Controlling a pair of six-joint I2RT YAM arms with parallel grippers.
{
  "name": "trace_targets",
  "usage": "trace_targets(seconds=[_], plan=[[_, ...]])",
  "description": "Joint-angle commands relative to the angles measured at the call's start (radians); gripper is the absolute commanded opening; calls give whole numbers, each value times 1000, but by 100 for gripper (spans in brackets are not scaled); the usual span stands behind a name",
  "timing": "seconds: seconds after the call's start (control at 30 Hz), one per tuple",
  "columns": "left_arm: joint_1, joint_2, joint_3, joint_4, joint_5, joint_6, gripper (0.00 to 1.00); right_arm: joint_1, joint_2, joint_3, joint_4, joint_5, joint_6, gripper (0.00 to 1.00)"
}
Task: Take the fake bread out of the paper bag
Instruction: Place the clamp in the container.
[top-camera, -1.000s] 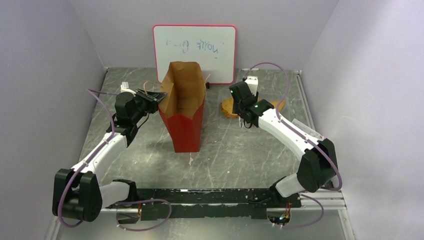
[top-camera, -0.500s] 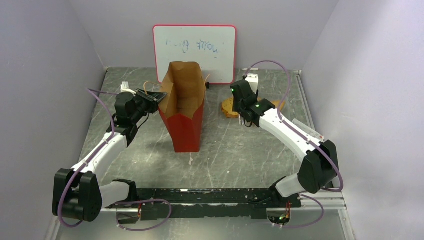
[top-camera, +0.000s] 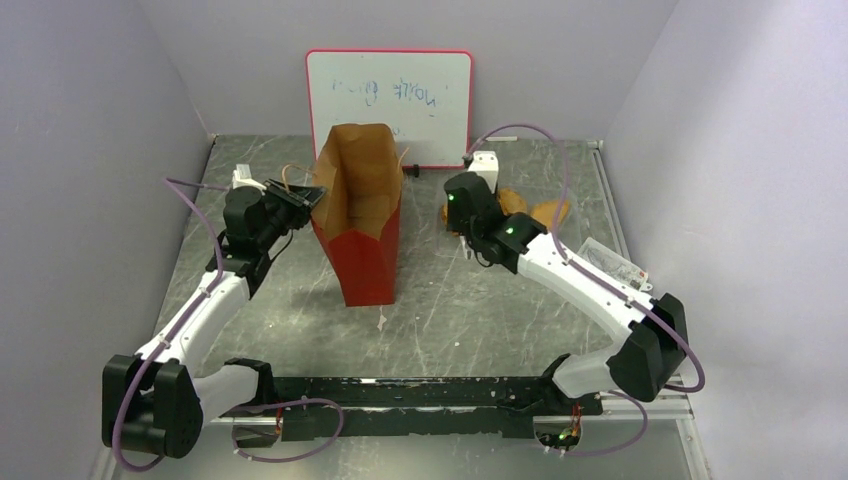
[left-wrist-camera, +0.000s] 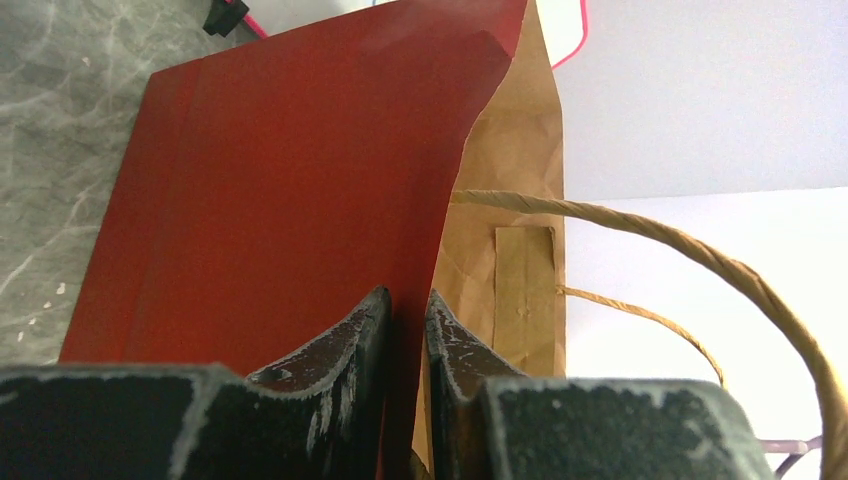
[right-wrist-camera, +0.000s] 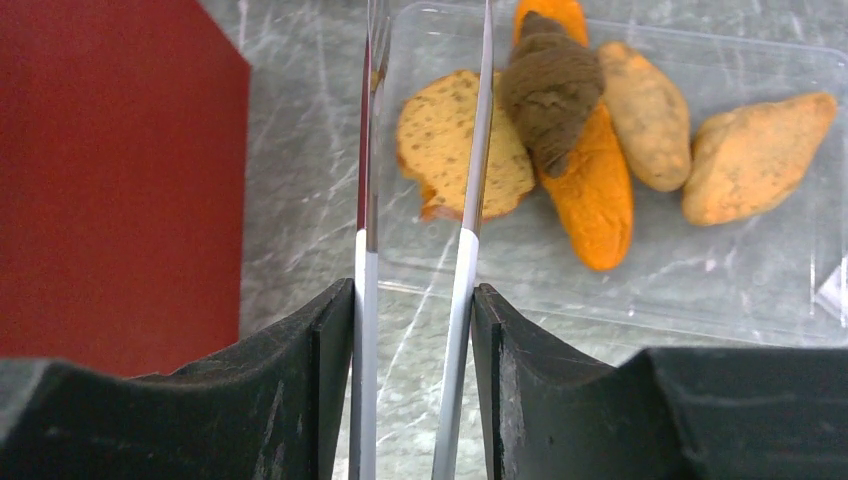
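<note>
The paper bag (top-camera: 365, 250) stands upright and open, red outside, brown inside; nothing of its contents shows. My left gripper (top-camera: 305, 197) is shut on the bag's left rim; in the left wrist view its fingers (left-wrist-camera: 405, 300) pinch the red wall (left-wrist-camera: 290, 200), with a loop handle (left-wrist-camera: 700, 255) at the right. My right gripper (top-camera: 464, 215) is between the bag and the bread, shut on metal tongs (right-wrist-camera: 470, 200). Fake bread lies in a clear tray (right-wrist-camera: 700, 290): a round slice (right-wrist-camera: 440, 150), an orange loaf (right-wrist-camera: 595, 205), a dark brown piece (right-wrist-camera: 550, 85) and two tan rolls (right-wrist-camera: 648, 115).
A whiteboard (top-camera: 390, 100) leans on the back wall behind the bag. A flat clear packet (top-camera: 610, 262) lies at the right under my right arm. Grey walls close in on both sides. The bag's red wall (right-wrist-camera: 110, 180) is just left of the tongs.
My right arm has swung left toward the bag, uncovering more of the bread. My left gripper has shifted a little left, and the bag has shifted slightly left with it.
</note>
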Motion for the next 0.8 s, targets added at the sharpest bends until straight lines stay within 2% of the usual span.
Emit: trace_targets(seconds=[0.0,0.2,0.4,0.57,0.77], plan=[[13,-25,16,-21,-14,38,14,88,-19,-34,63,64,21,44],[15,-25,27,-32,-1,59,20,200,21,-88,134,95,65,44],[17,-29,49,-54,-6,88,30,276,90,-141,253,140,95,43],[17,-10,75,-58,26,127,43,290,181,-184,358,161,118,42],[17,0,79,-62,46,157,49,291,241,-256,473,172,135,42]])
